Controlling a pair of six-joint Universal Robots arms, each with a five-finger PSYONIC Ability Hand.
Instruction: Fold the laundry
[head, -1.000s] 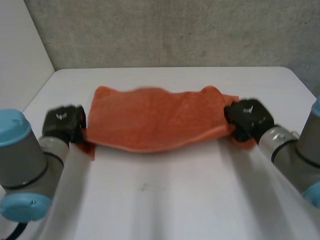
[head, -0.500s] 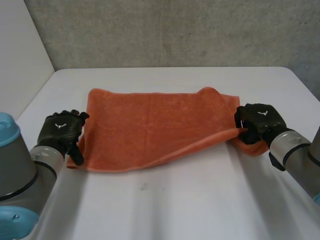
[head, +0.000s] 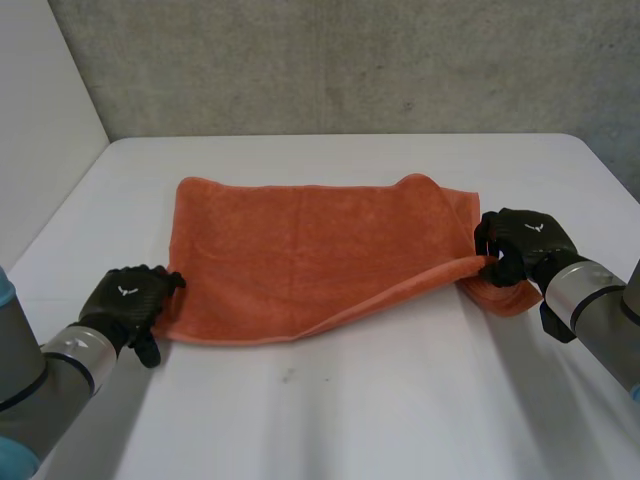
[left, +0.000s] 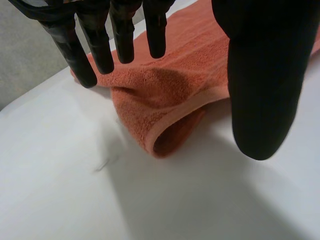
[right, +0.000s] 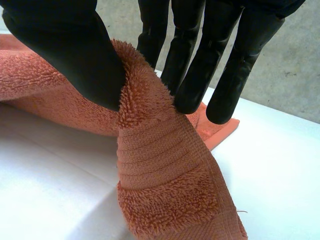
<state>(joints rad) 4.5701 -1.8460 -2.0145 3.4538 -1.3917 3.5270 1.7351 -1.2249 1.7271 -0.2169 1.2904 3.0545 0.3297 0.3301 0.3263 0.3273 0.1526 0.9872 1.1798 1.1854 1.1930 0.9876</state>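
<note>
Where the towel (head: 300, 255) lay: across the middle of the white table (head: 360, 410), orange and doubled over, its long edges running from 9 o'clock to 3 o'clock.
Left hand (head: 128, 298): at the towel's 8 o'clock corner and released. In the left wrist view its fingers were straight and spread over the folded corner, with the thumb well apart and nothing pinched.
Right hand (head: 522, 242): at the towel's 3 o'clock end, grasping the towel. In the right wrist view the thumb pressed a ridge of terry against the fingers.
Towel's 3 o'clock end: raised off the table at the grip, with loose cloth hanging down below the hand.
Arms: the left came in from 7 o'clock, the right from 4 o'clock.
Wall (head: 350, 60): grey, beyond the table at 12 o'clock.
</note>
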